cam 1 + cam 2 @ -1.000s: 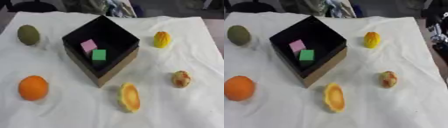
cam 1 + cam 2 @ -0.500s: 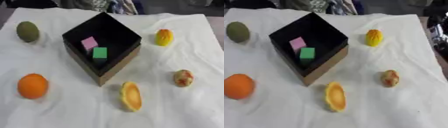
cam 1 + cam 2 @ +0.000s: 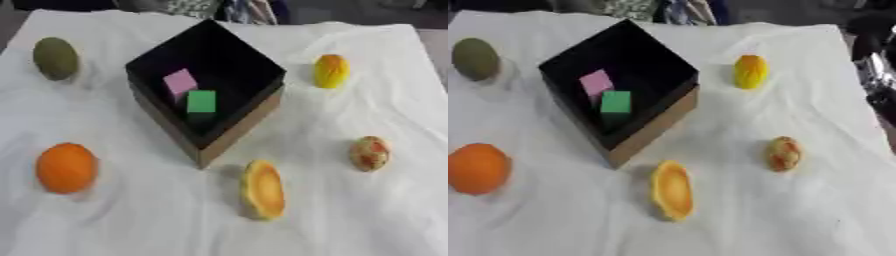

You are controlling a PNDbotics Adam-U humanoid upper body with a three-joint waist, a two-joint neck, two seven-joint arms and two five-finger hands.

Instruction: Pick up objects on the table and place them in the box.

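Note:
A black box with brown outer walls [image 3: 238, 131] stands corner-on in the middle of the white cloth. Inside it lie a pink cube [image 3: 180, 82] and a green cube [image 3: 201, 101]. Around it on the cloth are an orange [image 3: 66, 167] at the near left, a dull green fruit [image 3: 56, 57] at the far left, a yellow fruit [image 3: 332, 70] at the far right, a red-and-yellow speckled fruit [image 3: 370, 153] at the right and a yellow-orange oblong piece [image 3: 262, 189] in front. A blurred black-and-silver part of my right hand [image 3: 876, 70] shows past the table's right edge. My left hand is out of sight.
The white cloth [image 3: 131, 225] is wrinkled and covers most of the table. Its right edge [image 3: 866, 100] runs close to my right arm. Dark and patterned things [image 3: 219, 7] lie beyond the far edge.
The whole picture has shifted slightly, so the camera moved. The box and the fruits lie where they were, and nothing was picked up.

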